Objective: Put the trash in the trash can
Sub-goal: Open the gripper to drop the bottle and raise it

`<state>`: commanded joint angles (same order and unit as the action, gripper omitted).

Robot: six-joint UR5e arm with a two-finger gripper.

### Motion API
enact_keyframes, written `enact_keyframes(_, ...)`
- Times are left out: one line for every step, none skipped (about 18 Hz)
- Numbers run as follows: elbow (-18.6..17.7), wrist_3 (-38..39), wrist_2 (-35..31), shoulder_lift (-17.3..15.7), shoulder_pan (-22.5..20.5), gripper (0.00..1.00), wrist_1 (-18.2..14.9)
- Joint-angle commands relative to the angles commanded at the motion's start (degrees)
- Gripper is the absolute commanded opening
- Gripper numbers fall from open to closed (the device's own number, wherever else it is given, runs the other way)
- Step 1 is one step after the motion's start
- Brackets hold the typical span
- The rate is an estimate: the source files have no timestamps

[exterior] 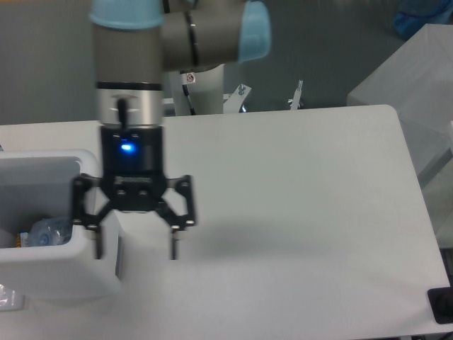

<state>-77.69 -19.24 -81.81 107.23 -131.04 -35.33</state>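
Camera view: crumpled white wrapper [7,297] lies on the white table [297,205] beside the trash can [53,273], which holds the crushed bottle [46,232]; no writing is legible. Gripper [134,248] hangs spread wide, empty, over the white table.

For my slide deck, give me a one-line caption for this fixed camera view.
Open gripper hangs beside the white trash can, the crushed bottle lying inside it.
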Motion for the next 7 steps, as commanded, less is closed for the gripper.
enact_keyframes(-0.26,-0.09,-2.19,-0.18,-1.05,1.00,-0.09)
enact_keyframes(-0.61,-0.18,-2.91,-0.27,-1.32,1.00,-0.09)
enact_keyframes(-0.70,-0.88,-3.00,-0.27,-1.58,1.00,-0.09)
enact_keyframes(-0.79,-2.19,-3.18,-0.27,-1.59,1.00,-0.09)
enact_keyframes(-1.05,-4.20,-3.27,-0.53,-1.67,1.00,-0.09)
enact_keyframes(-1.66,-5.70,-3.27,-0.88,-1.67,1.00,-0.18)
enact_keyframes(-2.54,-6.33,-3.36,-1.14,-1.94,1.00,-0.09)
